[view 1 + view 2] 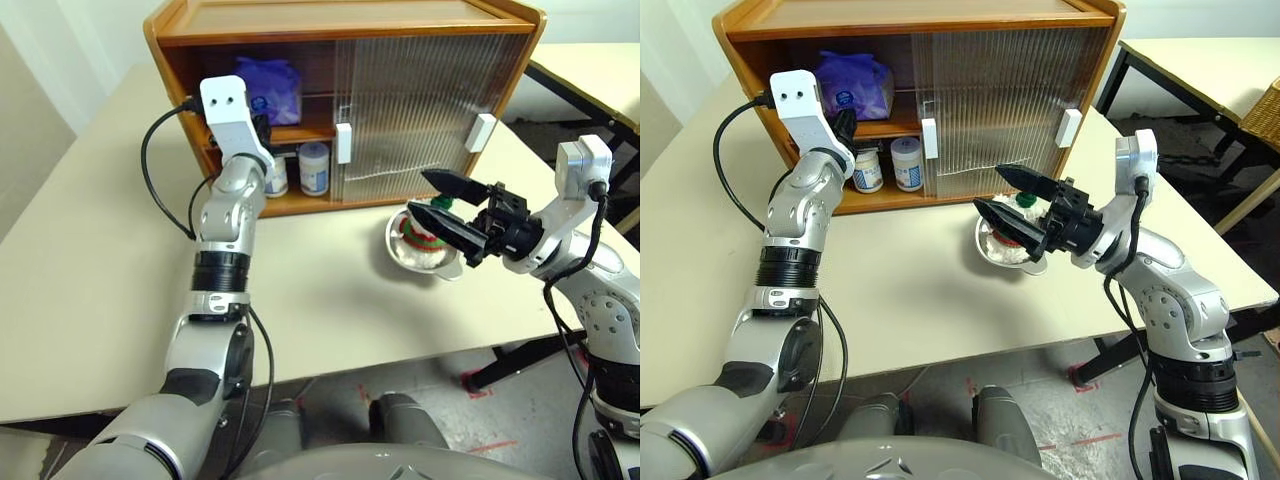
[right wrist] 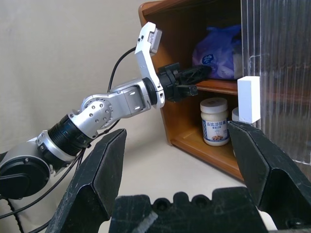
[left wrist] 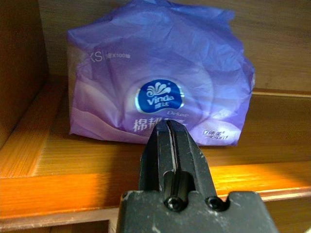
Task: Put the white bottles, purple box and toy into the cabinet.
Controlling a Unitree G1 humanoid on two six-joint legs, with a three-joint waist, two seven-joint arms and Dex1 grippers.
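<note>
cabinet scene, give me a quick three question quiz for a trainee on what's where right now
1. True or false: the purple box lies on the cabinet's upper shelf.
2. Where is the toy? A) in the metal bowl on the table; B) on the lower shelf; C) in the right gripper.
3. Fill in: the two white bottles stand on the cabinet's ______ shelf.

Key
1. True. The left gripper, fingers shut and holding nothing, points at it from the shelf's edge.
2. A. The right gripper hovers open over the bowl, not holding the toy.
3. Lower, side by side behind the open left door.
</note>
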